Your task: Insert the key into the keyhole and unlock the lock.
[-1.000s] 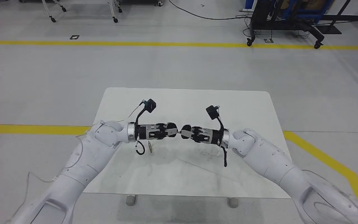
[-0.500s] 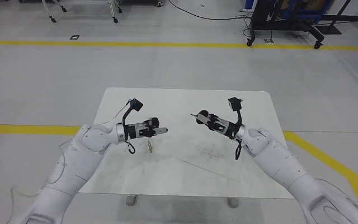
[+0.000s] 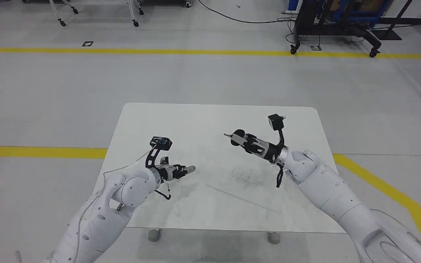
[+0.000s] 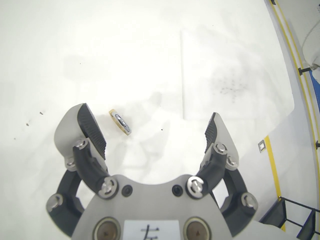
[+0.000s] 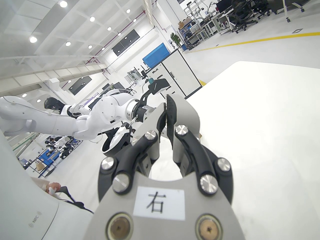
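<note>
A small brass padlock [image 4: 120, 122] with a silver shackle lies on the white table [image 3: 289, 125]. My left gripper [image 4: 147, 113] hovers over it, open. The lock sits between its fingers, close to one pad [image 4: 90, 126] and not touching it. In the top view the left gripper [image 3: 185, 169] is at the table's near left. My right gripper [image 3: 233, 137] hangs above the table's middle, its pads [image 5: 171, 111] pressed together. A thin sliver of the key [image 3: 226, 135] pokes from its tip. In the right wrist view the pads hide the key.
A patch of dark scuff marks [image 4: 228, 88] and a thin straight line [image 4: 182, 76] mark the tabletop right of the lock. The table's near edge [image 4: 287, 116] lies just beyond them. The far half of the table is bare.
A second ago both grippers met at the table's middle. The left gripper then opened and moved lower, over the lock, which already lay on the table. The right gripper withdrew, then stayed still.
</note>
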Robot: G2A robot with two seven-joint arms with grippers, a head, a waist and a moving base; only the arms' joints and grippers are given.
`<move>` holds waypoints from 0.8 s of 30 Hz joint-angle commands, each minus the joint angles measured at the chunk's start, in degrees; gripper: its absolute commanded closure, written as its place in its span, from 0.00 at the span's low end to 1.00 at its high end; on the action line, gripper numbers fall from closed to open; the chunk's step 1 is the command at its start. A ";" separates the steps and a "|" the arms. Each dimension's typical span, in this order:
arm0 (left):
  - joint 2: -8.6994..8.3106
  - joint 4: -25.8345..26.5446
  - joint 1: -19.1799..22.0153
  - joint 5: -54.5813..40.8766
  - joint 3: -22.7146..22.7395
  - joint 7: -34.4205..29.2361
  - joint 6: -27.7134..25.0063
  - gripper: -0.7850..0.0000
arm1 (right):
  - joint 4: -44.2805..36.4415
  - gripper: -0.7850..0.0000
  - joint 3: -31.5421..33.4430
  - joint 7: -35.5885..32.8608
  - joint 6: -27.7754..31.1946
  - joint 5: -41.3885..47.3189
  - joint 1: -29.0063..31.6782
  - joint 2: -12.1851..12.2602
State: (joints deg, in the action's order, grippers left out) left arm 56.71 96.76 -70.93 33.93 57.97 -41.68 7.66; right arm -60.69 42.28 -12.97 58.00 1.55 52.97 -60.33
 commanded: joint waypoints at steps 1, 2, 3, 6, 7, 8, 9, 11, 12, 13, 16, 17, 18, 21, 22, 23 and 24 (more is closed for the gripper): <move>0.47 -1.61 1.18 1.23 -1.31 -0.40 3.04 0.00 | 0.00 1.00 0.00 0.00 0.00 0.00 0.00 0.00; 0.75 -2.17 1.77 1.71 -1.99 -0.50 4.40 0.00 | 0.00 1.00 0.00 0.00 0.00 0.00 0.00 0.00; 1.01 -2.79 2.31 2.31 -2.60 -0.44 5.96 0.00 | 0.00 1.00 0.00 0.00 0.00 0.00 0.00 0.00; 1.79 -3.77 3.48 3.56 -4.43 -0.28 9.39 0.00 | 0.00 1.00 0.00 0.00 0.00 0.00 0.00 0.00; 2.00 -4.12 3.73 3.71 -4.96 -0.47 9.90 0.00 | 0.00 1.00 0.00 0.00 0.00 0.00 0.00 0.00; 2.19 -4.56 4.03 4.07 -5.43 -0.85 10.68 0.00 | 0.00 1.00 0.00 0.00 0.00 0.00 0.00 0.00; 2.39 -4.83 4.33 4.41 -5.91 -1.22 11.45 0.00 | 0.00 1.00 0.00 0.00 0.00 0.00 0.00 0.00; 2.74 -5.29 4.84 4.95 -6.69 -1.92 12.60 0.04 | 0.00 1.00 0.00 0.00 0.00 0.00 0.00 0.00; 2.90 -5.41 5.03 5.14 -6.94 -2.02 13.06 0.07 | 0.00 1.00 0.00 0.00 0.00 0.00 0.00 0.00; 3.03 -5.53 5.13 5.45 -7.13 -1.94 13.58 0.10 | 0.00 1.00 0.00 0.00 0.00 0.00 0.00 0.00; 3.33 -5.52 5.14 6.32 -7.55 -2.04 14.67 0.29 | 0.00 1.00 0.00 0.00 0.00 0.00 0.00 0.00; 3.40 -5.43 5.06 6.68 -7.64 -2.11 15.07 0.36 | 0.00 1.00 0.00 0.00 0.00 0.00 0.00 0.00; 3.47 -5.28 4.97 7.10 -7.75 -2.29 15.49 0.41 | 0.00 1.00 0.00 0.00 0.00 0.00 0.00 0.00; 3.64 -4.74 4.67 8.39 -7.99 -2.79 16.85 0.55 | 0.00 1.00 0.00 0.00 0.00 0.00 0.00 0.00; 3.69 -4.50 4.56 8.92 -8.02 -2.84 17.44 0.55 | 0.00 1.00 0.00 0.00 0.00 0.00 0.00 0.00; 3.74 -4.22 4.41 9.49 -8.07 -2.81 17.97 0.56 | 0.00 1.00 0.00 0.00 0.00 0.00 0.00 0.00; 3.78 -3.91 4.22 9.80 -8.10 -2.88 18.29 0.59 | 0.00 1.00 0.00 0.00 0.00 0.00 0.00 0.00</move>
State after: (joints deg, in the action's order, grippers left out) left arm 60.45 92.55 -66.52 43.33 49.91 -44.53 25.55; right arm -60.69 42.28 -12.97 58.00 1.55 52.97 -60.33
